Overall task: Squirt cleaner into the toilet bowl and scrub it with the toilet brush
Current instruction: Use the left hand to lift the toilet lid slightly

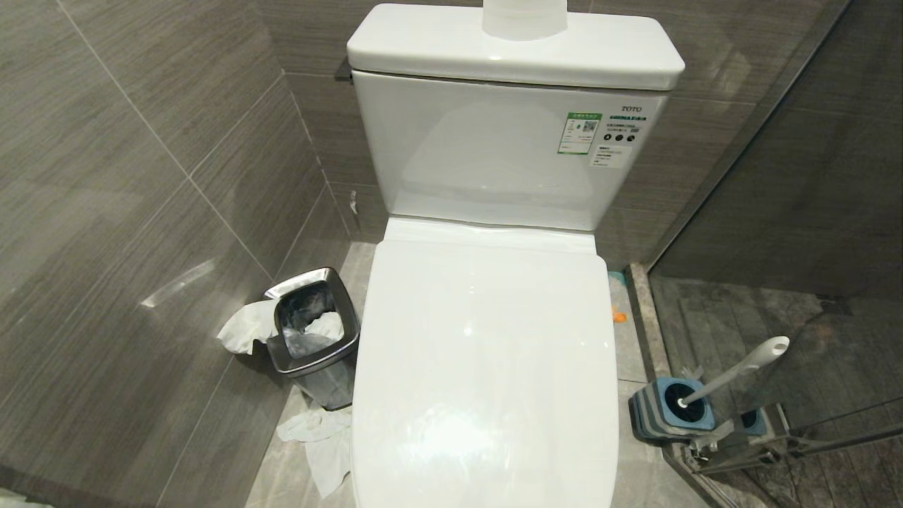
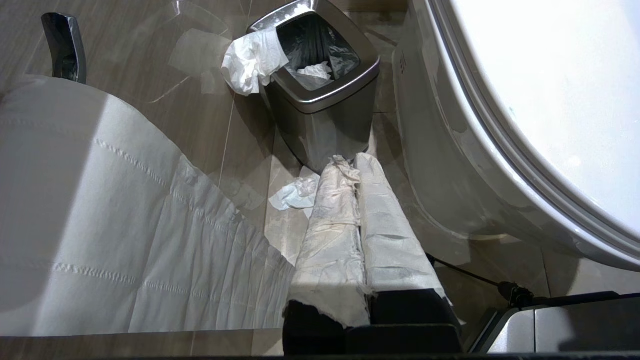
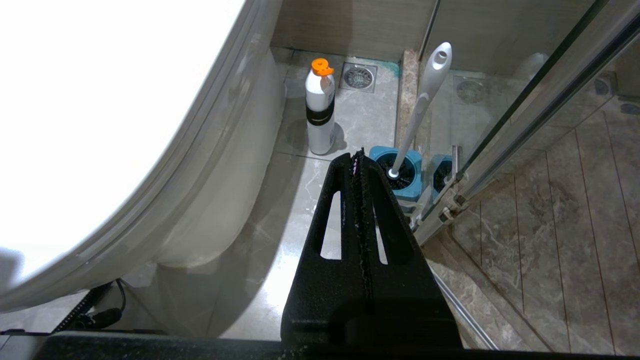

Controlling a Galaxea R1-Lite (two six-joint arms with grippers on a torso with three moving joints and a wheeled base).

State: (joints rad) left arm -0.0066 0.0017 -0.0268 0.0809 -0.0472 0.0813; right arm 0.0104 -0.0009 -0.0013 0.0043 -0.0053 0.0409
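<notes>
The toilet (image 1: 485, 353) stands in the middle with its white lid down, so the toilet bowl is hidden. The toilet brush (image 1: 741, 367) leans in its blue-grey holder (image 1: 670, 409) on the floor to the right, its white handle (image 3: 422, 100) pointing up. The cleaner (image 3: 320, 110), a white bottle with an orange cap, stands on the floor between the toilet and the holder. My right gripper (image 3: 356, 156) is shut and empty, low beside the toilet, short of the holder. On the toilet's other side my left gripper (image 2: 352, 162), its fingers wrapped in white, is shut and empty.
A steel waste bin (image 1: 310, 331) with tissue hanging out stands left of the toilet, and crumpled tissue (image 1: 321, 437) lies on the floor. A white roll (image 1: 524, 17) sits on the tank. A hanging paper sheet (image 2: 100, 225) is near my left gripper. A glass shower door (image 3: 525, 110) bounds the right.
</notes>
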